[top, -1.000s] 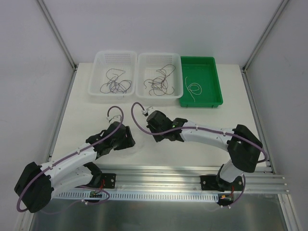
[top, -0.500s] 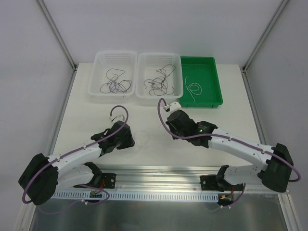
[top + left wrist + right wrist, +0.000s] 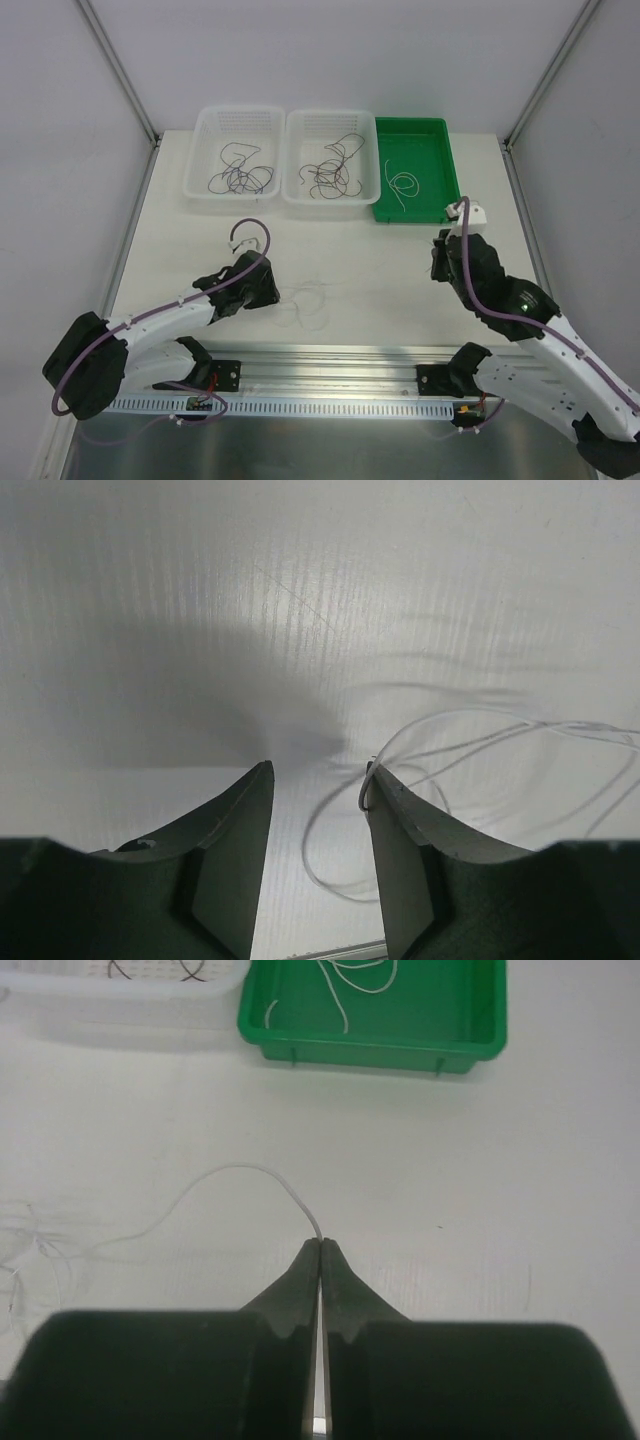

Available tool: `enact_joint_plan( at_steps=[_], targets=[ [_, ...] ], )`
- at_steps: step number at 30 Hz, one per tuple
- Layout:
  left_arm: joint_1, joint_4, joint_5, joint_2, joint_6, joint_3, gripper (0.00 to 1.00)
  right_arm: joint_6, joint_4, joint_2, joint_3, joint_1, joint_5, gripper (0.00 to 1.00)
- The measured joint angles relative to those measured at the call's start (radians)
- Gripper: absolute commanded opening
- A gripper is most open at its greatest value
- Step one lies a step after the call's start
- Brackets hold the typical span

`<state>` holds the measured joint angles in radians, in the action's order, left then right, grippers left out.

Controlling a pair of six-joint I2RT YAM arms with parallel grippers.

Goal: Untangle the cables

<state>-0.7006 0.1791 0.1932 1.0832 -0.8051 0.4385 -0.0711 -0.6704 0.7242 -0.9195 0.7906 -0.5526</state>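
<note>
White table [image 3: 400, 270] is filling most of the view, and on it, between the two arms, the white cable [image 3: 310, 298] is lying in faint, loose loops, well apart from the containers at the back. Your right hand [image 3: 318, 1245] is pinching one end of it with the jaws pressed fully together, and the cable is arcing away from the tips toward the loops on the left. Gripping it at the very end is, I judge, what is letting you draw it out into a line rather than dragging the whole clump along. Your left hand [image 3: 318, 768] is hovering low over the loops with its jaws partway apart and a loop of the cable between them. One loop is brushing the inner edge of one of its fingers [image 3: 390, 810], so you are probably lining up to pin or pick that part while the right hand is pulling. Farther back, the rest is lying sorted by kind. Dark cables [image 3: 240, 177] are curling in the left basket [image 3: 205, 130] and in the middle basket [image 3: 298, 128], and a white strand [image 3: 402, 185] is sitting in the green tray [image 3: 447, 150], which is likely where this cable is heading.
</note>
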Motion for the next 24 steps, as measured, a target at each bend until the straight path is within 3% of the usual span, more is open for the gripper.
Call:
enact_joint_plan(
  at_steps=[4,8,9,16,24],
  targets=[
    [0.0,-0.005,0.006,0.029,0.0,0.0,0.32,0.0,-0.063,-0.068,0.0,-0.047,-0.038,0.01],
    [0.0,-0.018,0.028,0.051,0.004,0.0,0.06,-0.003,-0.111,-0.12,0.0,-0.063,-0.086,0.01],
    [0.0,-0.019,0.031,0.054,0.005,0.0,0.04,-0.003,-0.121,-0.133,-0.002,-0.065,-0.098,0.01],
    [0.041,-0.022,0.043,-0.002,0.04,0.022,0.0,0.0,-0.185,-0.119,-0.067,-0.075,-0.146,0.01],
    [0.172,0.139,0.121,-0.247,0.146,0.233,0.0,-0.011,-0.201,-0.047,-0.093,-0.102,-0.145,0.01]
  ],
)
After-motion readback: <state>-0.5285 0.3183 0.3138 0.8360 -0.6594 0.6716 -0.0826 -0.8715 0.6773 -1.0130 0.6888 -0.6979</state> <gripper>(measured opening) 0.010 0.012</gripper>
